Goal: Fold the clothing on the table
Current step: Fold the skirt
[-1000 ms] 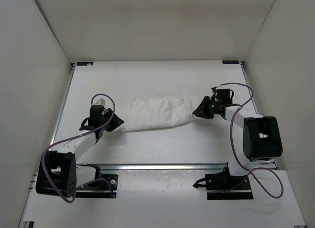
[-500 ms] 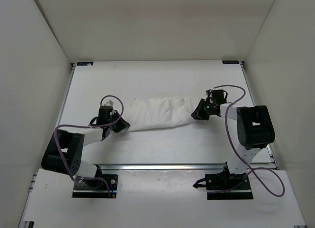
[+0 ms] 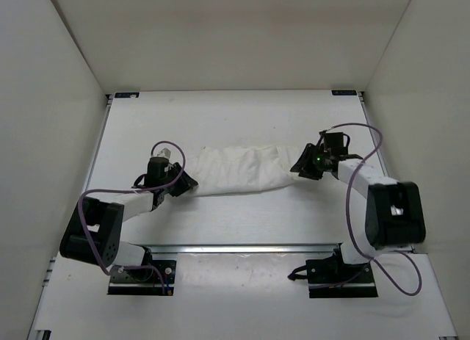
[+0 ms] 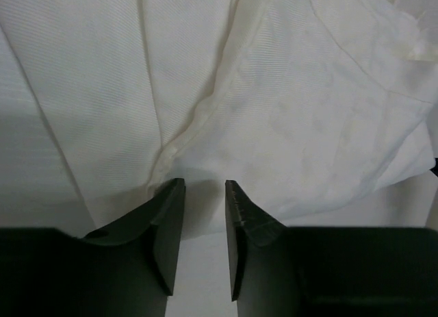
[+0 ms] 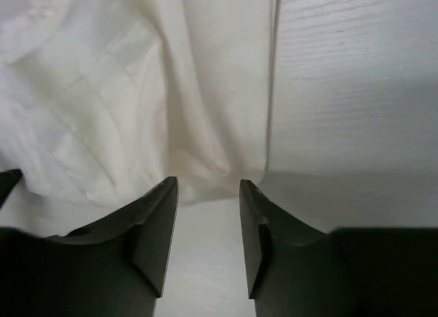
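Fingers of left gripper and right gripper stand parted, empty, at either end of the clothing. Gathered lengthwise on the table, it seems only part-folded.

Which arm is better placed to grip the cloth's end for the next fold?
Neither, probably. The cloth edge lies between the open jaws of the left gripper, and of the right gripper too.

White arms, black joints, looping purple cables, dark tapered left end effector
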You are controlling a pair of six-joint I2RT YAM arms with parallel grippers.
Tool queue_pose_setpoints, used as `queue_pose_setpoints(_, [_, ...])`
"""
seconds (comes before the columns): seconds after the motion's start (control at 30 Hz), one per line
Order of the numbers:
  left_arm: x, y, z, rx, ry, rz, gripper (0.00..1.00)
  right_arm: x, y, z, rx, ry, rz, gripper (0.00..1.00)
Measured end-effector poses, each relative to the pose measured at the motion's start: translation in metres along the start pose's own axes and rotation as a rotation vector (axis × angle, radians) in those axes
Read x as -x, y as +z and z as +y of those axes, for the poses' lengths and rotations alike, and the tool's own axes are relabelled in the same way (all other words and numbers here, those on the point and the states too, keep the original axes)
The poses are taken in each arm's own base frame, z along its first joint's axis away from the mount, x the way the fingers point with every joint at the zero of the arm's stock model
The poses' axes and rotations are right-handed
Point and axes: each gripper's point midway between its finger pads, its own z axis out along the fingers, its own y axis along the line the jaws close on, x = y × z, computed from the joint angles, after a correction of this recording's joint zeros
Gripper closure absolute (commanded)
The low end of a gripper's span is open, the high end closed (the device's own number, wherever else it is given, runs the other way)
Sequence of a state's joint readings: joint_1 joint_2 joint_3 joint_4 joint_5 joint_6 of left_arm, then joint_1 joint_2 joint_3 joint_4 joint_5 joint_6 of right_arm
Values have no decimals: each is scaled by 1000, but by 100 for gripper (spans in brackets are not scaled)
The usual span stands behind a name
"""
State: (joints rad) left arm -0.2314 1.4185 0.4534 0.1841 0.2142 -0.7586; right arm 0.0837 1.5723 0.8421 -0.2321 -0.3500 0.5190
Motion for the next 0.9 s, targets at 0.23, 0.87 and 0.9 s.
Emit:
queue_pose_setpoints(0.23, [12, -28, -21, -53, 24, -50, 47, 28, -54, 23, 75, -39, -200, 34])
queue_pose_setpoints(0.87, [-28, -55, 19, 22, 15, 6, 40, -30, 4, 12, 101, 28, 76, 50])
queue_pose_setpoints(0.9, [-30, -54, 21, 31, 16, 15, 39, -29, 7, 12, 104, 32, 71, 57])
